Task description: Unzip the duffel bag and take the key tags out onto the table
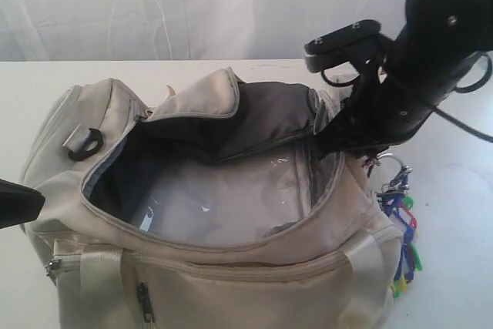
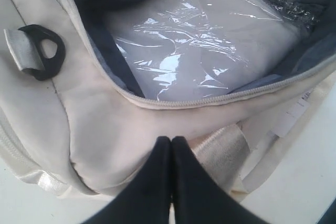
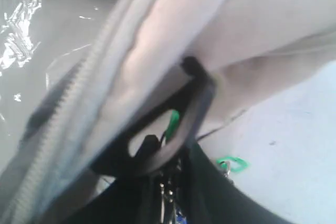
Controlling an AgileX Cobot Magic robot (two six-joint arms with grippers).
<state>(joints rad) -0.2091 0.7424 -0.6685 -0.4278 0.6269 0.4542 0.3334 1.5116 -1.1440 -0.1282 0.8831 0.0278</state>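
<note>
The cream duffel bag (image 1: 231, 267) lies unzipped, its flap folded back over the dark grey lining. My right gripper (image 1: 371, 158) is at the bag's right end, shut on the metal rings of the key tags (image 1: 402, 229). The green, blue and yellow tags hang outside the bag, just above the table (image 1: 454, 190). The blurred right wrist view shows the rings (image 3: 168, 195) between the fingers, a green tag (image 3: 231, 163) and a black strap ring (image 3: 176, 129). My left gripper (image 2: 171, 141) is shut and holds nothing, close to the bag's front left side (image 2: 105, 124); its dark tip (image 1: 27, 202) shows at the exterior view's left edge.
Clear plastic film (image 1: 223, 198) covers the bag's floor (image 2: 194, 51). A black strap ring (image 1: 85, 144) sits on the bag's left end (image 2: 44, 51). A webbing handle (image 2: 220, 148) lies beside the left fingertips. A white curtain hangs behind the table.
</note>
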